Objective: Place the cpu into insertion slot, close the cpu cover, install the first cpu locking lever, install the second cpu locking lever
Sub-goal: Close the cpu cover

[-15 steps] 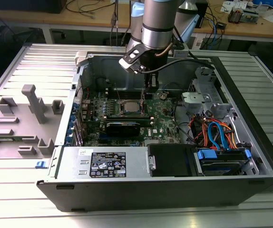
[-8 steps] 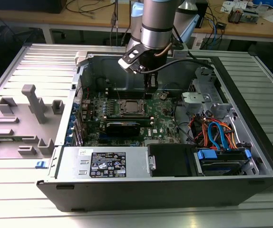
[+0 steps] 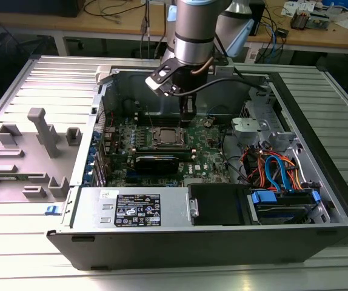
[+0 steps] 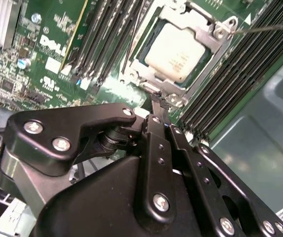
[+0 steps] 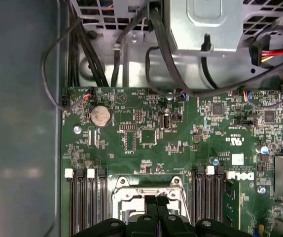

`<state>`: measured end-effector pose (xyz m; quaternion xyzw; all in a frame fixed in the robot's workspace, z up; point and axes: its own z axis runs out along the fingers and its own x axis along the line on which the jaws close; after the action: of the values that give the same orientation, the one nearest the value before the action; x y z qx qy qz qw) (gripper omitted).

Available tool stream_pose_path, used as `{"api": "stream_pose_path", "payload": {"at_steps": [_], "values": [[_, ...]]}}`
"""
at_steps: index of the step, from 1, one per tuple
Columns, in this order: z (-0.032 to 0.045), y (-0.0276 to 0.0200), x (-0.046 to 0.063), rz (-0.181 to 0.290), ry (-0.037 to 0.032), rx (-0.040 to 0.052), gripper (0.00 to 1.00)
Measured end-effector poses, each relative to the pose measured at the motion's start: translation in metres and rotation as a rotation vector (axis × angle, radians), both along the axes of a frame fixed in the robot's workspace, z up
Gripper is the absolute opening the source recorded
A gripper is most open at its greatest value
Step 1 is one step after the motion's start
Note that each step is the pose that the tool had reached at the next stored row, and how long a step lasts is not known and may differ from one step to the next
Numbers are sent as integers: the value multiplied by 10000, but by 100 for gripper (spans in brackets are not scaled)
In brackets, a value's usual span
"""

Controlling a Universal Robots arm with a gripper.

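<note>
Cpu [image 4: 177, 54] sits in slot [image 4: 142, 49] under the lowered cover [image 4: 209, 48], with memory slots [image 4: 230, 84] flanking both sides. Gripper [image 4: 159, 102], fingers pinched together on nothing, is at the cover's edge; a thin lever [image 4: 269, 27] juts aside.

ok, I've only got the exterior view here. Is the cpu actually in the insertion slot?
Observer: Yes. In the second wrist view the cpu lies flat, metal top up.
Operator: Cover down or up?
Observer: Down. The cpu cover lies flat, its frame around the chip's top.
Operator: And the tool?
Observer: The tool is shut, with its tip right at the cover's edge. I cannot tell whether it touches.
</note>
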<state>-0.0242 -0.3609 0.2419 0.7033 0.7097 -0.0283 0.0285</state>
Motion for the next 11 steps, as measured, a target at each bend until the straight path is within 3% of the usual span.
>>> {"api": "stream_pose_path", "payload": {"at_steps": [11], "values": [[-51, 0, -144, 1, -1, 2, 11]]}}
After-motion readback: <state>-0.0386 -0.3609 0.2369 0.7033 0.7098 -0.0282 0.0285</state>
